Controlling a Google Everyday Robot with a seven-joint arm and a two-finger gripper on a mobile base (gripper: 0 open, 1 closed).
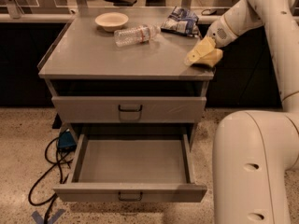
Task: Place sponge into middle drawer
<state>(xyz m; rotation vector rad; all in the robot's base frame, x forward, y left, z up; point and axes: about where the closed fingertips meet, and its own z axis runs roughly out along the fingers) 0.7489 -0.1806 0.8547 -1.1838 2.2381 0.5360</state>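
Observation:
The pale yellow sponge [208,57] is at the right front corner of the grey cabinet's top [93,55], level with its surface. My gripper [200,51] reaches in from the upper right and is open at the sponge. The middle drawer [133,164] is pulled out wide below and nothing lies in it. Its front with the small dark handle [130,196] faces me. It sits below and to the left of the gripper.
On the cabinet top lie a cream bowl [111,20], a clear plastic bottle [136,34] on its side and a blue snack bag [181,21]. The upper drawer front [129,108] is shut. My white arm [252,167] fills the right foreground. A black cable and a blue box [65,141] lie on the floor at the left.

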